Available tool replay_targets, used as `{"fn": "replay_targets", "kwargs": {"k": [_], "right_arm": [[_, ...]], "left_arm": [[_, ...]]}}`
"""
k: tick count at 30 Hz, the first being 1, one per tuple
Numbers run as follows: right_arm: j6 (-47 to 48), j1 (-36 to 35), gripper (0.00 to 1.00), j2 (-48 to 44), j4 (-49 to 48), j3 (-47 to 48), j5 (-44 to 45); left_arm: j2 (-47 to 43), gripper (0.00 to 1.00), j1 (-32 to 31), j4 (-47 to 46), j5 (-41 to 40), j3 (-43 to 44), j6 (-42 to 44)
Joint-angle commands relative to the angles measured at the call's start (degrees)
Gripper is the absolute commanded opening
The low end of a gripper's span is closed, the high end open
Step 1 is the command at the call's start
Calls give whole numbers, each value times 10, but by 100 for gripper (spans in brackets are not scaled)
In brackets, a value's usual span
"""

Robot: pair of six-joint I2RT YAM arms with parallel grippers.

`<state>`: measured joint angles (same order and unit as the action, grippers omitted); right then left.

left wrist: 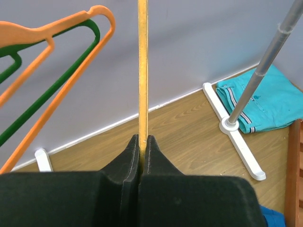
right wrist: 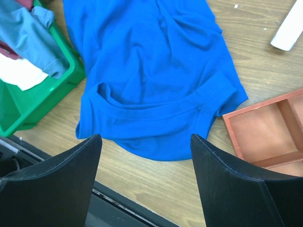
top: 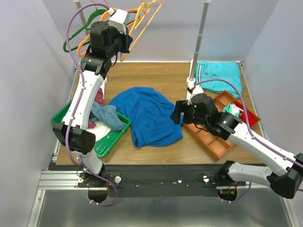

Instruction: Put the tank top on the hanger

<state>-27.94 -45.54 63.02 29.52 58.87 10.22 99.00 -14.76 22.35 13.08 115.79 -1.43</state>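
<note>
The royal blue tank top [top: 149, 113] lies crumpled flat on the wooden table, centre. In the right wrist view it [right wrist: 151, 71] fills the area ahead of the jaws. My right gripper [top: 176, 113] [right wrist: 146, 137] is open and empty, hovering well above the top's right edge. My left gripper [top: 125, 46] [left wrist: 142, 142] is raised at the back left, shut on the thin yellow hanger [top: 142, 21]. The hanger's bar [left wrist: 142, 71] runs straight up from between the pads.
An orange hanger [left wrist: 108, 16] and a green hanger [left wrist: 94, 34] hang left of the yellow one. The rack pole [top: 201, 33] stands at back right beside a folded turquoise garment [top: 220, 75]. A green basket [top: 111, 139] of clothes sits left, a wooden tray [top: 213, 139] right.
</note>
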Motion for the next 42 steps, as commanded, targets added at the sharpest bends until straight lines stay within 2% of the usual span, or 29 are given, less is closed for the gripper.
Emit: {"fn": "replay_targets", "kwargs": {"k": [1,10,14,19,22,25,28,36,42], "right_arm": [[7,1,83,-11,10,10,34],[8,0,83,-6,22,17,54],[2,0,83,-6,38,8,72],[-11,1,84,-26,29,-38,60],[-21,0,84,-19,13,-68,50],[-33,0,80,12,12,-67,56],[-44,0,76,49,16,-48,88],[-40,19,64,212,3,35,111],[-40,51,61,295,-10,91,126]], "left_arm": [[-53,0,-3,-33,-24,-15,2],[-103,0,-8,-35,-1,-100,-16],[-156,0,-22,-39,2,-158,-44],[-228,0,-61,-35,-7,-273,-114],[-281,0,-99,-26,-47,-352,-160],[-339,0,-131,-18,-69,-437,-216],[-399,0,-162,-1,-94,-499,-224],[-499,0,-192,129,-146,-551,-229],[-536,0,-197,218,-151,-566,-232]]}}
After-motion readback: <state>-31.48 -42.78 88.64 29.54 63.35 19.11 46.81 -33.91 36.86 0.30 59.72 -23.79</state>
